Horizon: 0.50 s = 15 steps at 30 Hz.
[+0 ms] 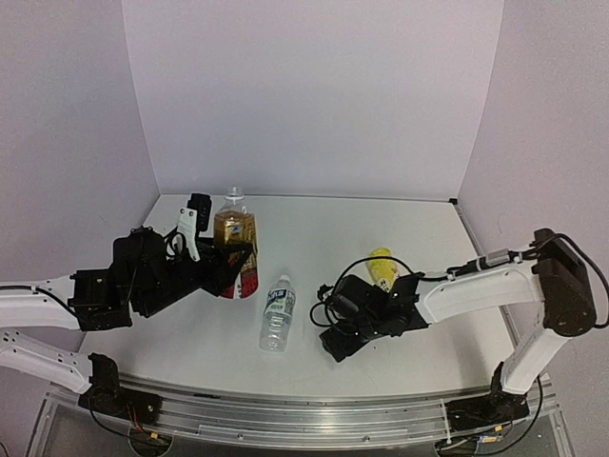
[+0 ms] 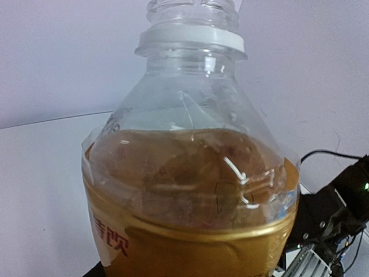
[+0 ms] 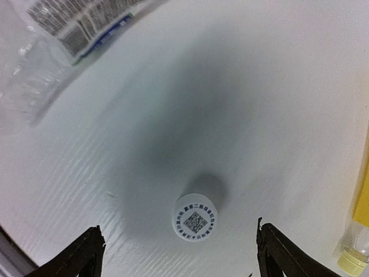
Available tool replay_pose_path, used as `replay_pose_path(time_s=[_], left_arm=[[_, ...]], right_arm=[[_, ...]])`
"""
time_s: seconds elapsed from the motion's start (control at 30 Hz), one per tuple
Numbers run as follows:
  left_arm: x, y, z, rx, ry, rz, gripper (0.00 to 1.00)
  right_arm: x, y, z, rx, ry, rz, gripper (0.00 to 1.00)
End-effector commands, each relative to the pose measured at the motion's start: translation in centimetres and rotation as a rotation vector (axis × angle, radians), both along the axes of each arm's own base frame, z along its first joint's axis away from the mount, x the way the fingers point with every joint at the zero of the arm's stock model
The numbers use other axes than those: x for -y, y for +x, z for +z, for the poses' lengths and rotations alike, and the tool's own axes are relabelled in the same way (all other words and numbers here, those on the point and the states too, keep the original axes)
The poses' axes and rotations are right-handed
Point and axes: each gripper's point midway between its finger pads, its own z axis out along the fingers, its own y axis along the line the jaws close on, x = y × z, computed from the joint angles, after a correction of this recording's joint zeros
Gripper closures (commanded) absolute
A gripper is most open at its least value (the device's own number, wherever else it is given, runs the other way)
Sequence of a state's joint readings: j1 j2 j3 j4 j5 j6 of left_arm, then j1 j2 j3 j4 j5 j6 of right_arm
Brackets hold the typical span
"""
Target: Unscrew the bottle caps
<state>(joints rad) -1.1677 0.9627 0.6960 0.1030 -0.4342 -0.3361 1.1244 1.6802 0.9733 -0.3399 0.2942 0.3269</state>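
Note:
My left gripper (image 1: 225, 263) is shut on the short amber bottle (image 1: 235, 231), holding it upright at the table's left. The bottle (image 2: 190, 190) fills the left wrist view; its threaded neck (image 2: 190, 10) is bare above a white ring, and my fingers are hidden behind it. A clear bottle (image 1: 277, 312) with a blue-white label lies on its side in the middle. The slim yellow bottle (image 1: 383, 268) lies beside the right arm. My right gripper (image 3: 177, 227) hangs open low over the table, and a white cap (image 3: 196, 217) lies loose between its fingers. The clear bottle (image 3: 34, 52) and yellow bottle (image 3: 362, 225) sit at that view's edges.
Black cables (image 1: 335, 286) loop by the right gripper (image 1: 341, 343). Lilac walls close in the white table (image 1: 314, 228) at the back and both sides. A metal rail (image 1: 314, 405) runs along the near edge. The right arm's dark housing (image 2: 340, 213) shows behind the amber bottle.

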Motion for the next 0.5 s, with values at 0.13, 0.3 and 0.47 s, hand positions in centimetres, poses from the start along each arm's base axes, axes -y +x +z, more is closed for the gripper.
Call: replay_pose_path(time_s=[0.13,0.3,0.47], left_arm=[[4.9,-8.8,2.9,0.026,-0.083,-0.599,0.99],[5.5,-12.6,4.9,0.051,-0.155,-0.823,0.96],[5.9,-13.1,5.6,0.052,-0.172,-0.866,0.96]], right_arm=[[-3.8,-8.4,16.7,-0.063,0.536,0.502,0.12],[-4.7,-11.1,24.6,-0.024,0.792,0.666,0.12],[-5.8,-10.8,28.7,0.055,0.918,0.690,0.11]])
